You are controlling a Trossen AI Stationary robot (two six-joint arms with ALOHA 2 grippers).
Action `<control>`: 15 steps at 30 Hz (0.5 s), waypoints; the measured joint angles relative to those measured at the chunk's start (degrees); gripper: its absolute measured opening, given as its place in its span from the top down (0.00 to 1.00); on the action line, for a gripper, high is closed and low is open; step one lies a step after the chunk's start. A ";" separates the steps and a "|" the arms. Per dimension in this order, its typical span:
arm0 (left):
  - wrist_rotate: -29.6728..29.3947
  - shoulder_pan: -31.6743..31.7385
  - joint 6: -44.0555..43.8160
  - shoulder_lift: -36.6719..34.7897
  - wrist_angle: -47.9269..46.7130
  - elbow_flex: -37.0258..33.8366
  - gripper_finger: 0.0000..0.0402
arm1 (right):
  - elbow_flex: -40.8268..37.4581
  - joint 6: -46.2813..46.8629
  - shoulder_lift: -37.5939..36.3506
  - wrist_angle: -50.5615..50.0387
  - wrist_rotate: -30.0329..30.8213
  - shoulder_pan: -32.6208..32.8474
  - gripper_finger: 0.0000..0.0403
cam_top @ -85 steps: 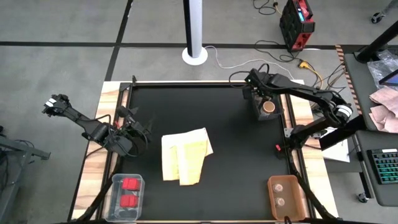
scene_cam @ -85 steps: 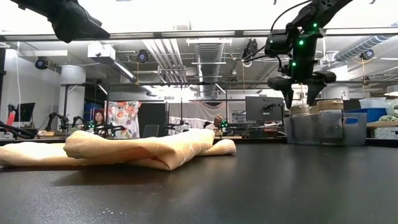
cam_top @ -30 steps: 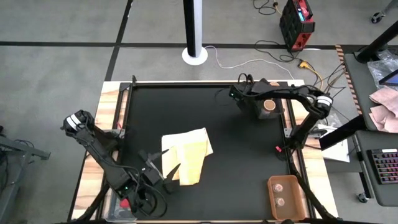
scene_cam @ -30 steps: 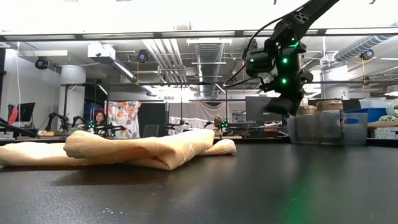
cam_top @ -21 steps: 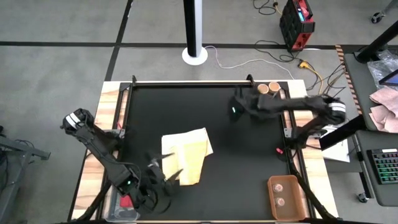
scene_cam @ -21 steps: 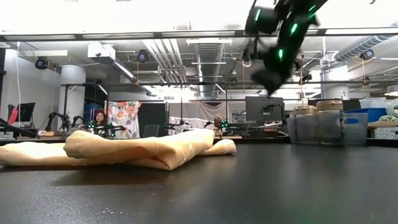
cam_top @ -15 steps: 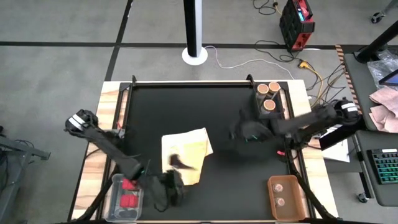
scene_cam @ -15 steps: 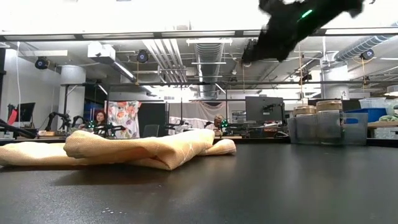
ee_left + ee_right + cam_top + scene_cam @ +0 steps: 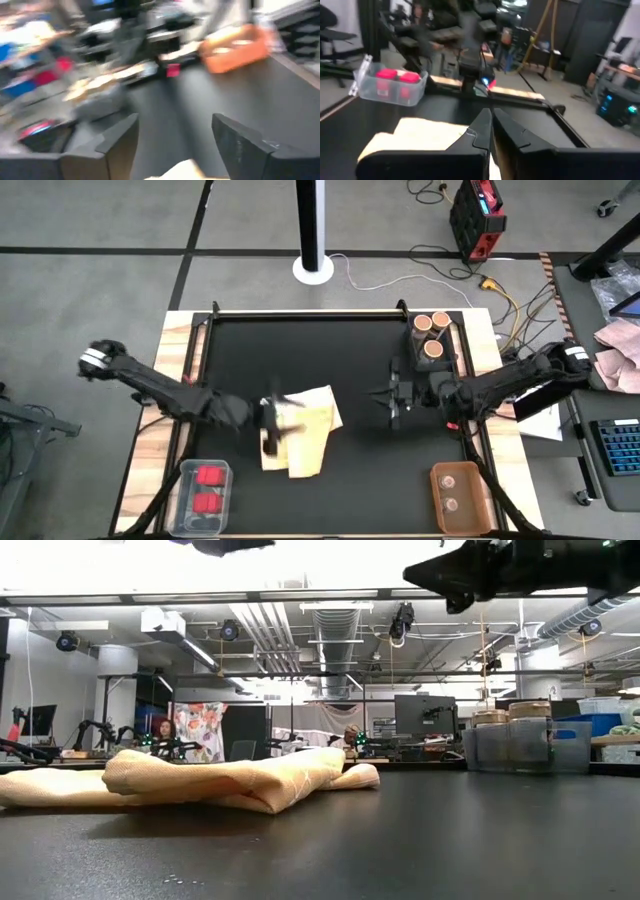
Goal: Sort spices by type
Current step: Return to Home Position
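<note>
The left tool (image 9: 278,422) hangs above the folded yellow cloth (image 9: 300,442) near the middle of the desk (image 9: 340,350). In its wrist view its two fingers (image 9: 119,142) stand wide apart with nothing between them, only dark desk and an edge of the cloth beneath. The right tool (image 9: 388,398) hovers over bare desk just beyond the cloth's edge, facing the left tool across the cloth. In its own wrist view its fingers (image 9: 482,127) are pressed together tip to tip and carry nothing.

Three jars (image 9: 433,335) with tan tops sit in the dark bin (image 9: 414,360) at the far corner of the desk, just behind the right tool on its arm's side. In the low view two of them show side by side inside the bin (image 9: 512,747), well clear of both arms.

Two red blocks (image 9: 208,488) lie in a clear tub (image 9: 186,502) at the near corner, to the near side of the left tool and apart from it. Two pale round containers (image 9: 450,490) rest in an orange tray (image 9: 437,500) at the opposite near corner, well apart from the right tool. Neither tool touches any container.
</note>
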 joint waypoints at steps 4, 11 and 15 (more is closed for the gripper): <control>-1.50 3.84 -0.76 -12.05 7.73 -13.35 0.48 | -0.50 -0.22 -2.21 -0.48 -12.23 -7.52 0.98; 0.42 5.82 -4.08 -32.58 9.99 -28.73 0.59 | -2.53 -1.58 -5.54 -0.25 -18.54 -11.69 0.98; 0.48 5.81 -3.60 -44.68 7.81 -33.68 0.63 | -6.53 -2.68 -8.10 4.70 -18.36 -11.84 0.98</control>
